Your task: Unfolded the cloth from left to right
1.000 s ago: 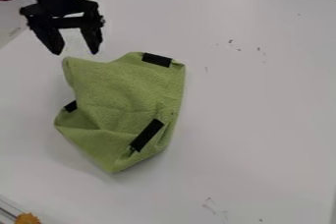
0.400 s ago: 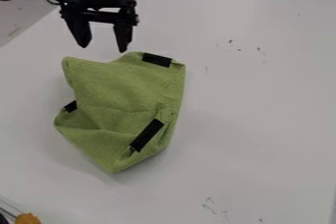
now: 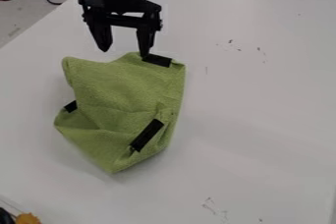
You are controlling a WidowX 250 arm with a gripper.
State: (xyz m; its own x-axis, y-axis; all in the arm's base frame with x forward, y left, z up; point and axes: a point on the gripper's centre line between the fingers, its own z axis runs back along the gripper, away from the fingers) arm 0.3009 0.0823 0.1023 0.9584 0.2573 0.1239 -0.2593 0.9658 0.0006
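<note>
As far as the cloth (image 3: 121,90) goes: bunched up on the left half of the surface (image 3: 263,120) in the view, creased, with edges tucked under or over. Nowhere near flat, so I'd call the unfolding mostly undone.

End effector (image 3: 125,52): up by the cloth's top edge, fingers spread wide, nothing held between them. One fingertip is right by the top strip (image 3: 156,60); can't tell if it's touching.

Strips: three black ones on the cloth: that top one, a slanted one (image 3: 147,134) lower right, and a bit of one (image 3: 70,106) poking out at the left edge. My guess is some of the cloth is doubled over near that last one.

Done so far: lining up at best, imo. No grip, no layer pulled across.

Left to do: pretty much everything. Pinch a loose edge or corner, probably toward the left, carry it over to the right, lay it down and let go.
</note>
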